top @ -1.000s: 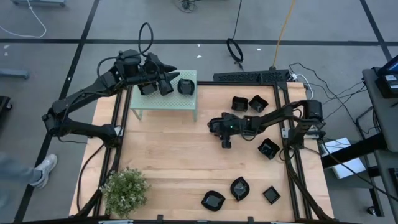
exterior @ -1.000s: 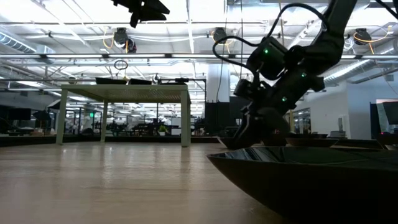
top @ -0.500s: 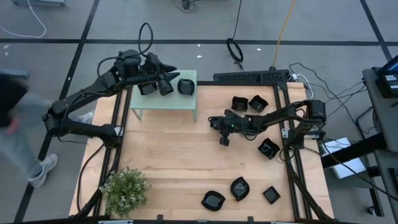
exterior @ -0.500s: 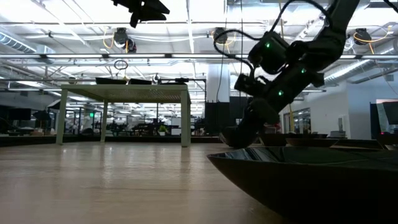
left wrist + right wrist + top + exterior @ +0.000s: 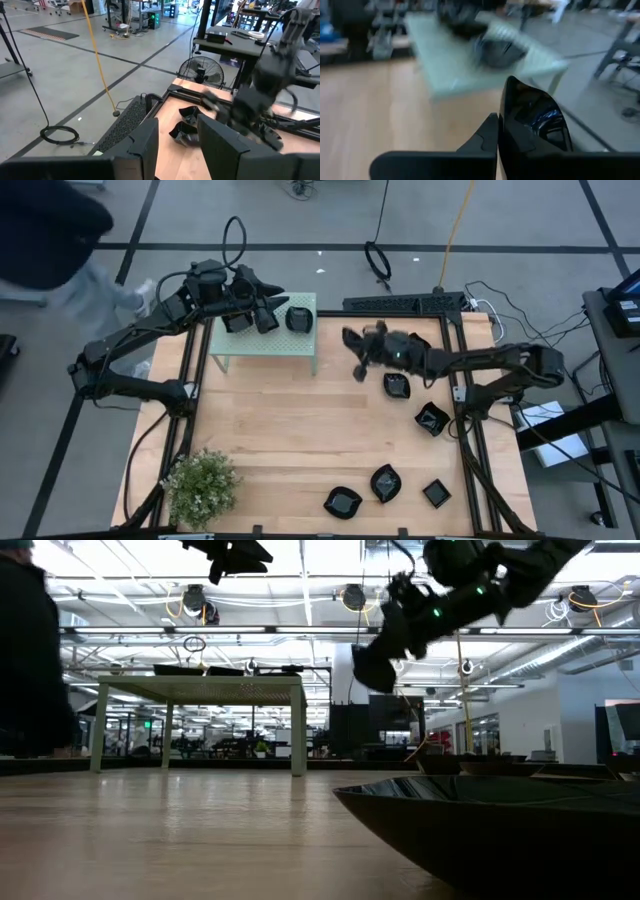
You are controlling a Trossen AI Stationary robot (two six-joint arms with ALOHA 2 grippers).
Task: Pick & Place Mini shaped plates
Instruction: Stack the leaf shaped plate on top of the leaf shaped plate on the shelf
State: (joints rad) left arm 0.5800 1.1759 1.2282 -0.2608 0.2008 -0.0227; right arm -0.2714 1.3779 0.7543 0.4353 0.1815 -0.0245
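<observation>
My right gripper [image 5: 354, 348] hangs high above the table's far middle, shut on a glossy black mini plate [image 5: 535, 117]. It also shows in the low view, well above the tabletop [image 5: 372, 668]. My left gripper [image 5: 258, 315] waits open over the pale green stand [image 5: 262, 345], with nothing between its fingers [image 5: 145, 145]. One black plate [image 5: 300, 318] lies on the stand's right end. Other plates rest flat on the table: one [image 5: 397, 385] under my right arm, one [image 5: 432, 418] at the right edge, and three [image 5: 385, 482] by the near edge. My right gripper pinches the plate by its rim [image 5: 509, 131] between its two fingers. The plate stands on edge in the hold, its hollow side [image 5: 542, 125] facing one way, and it is lifted clear of the table.
A potted plant [image 5: 200, 483] stands at the near left corner. A black frame rail [image 5: 400, 303] runs along the far right edge. A person [image 5: 50, 240] moves past beyond the table's far left corner.
My right gripper has shut at the table top and taken hold of a plate. It has then risen and swung toward the far edge and the stand, lifting the plate clear. A person has walked along the table's left side.
</observation>
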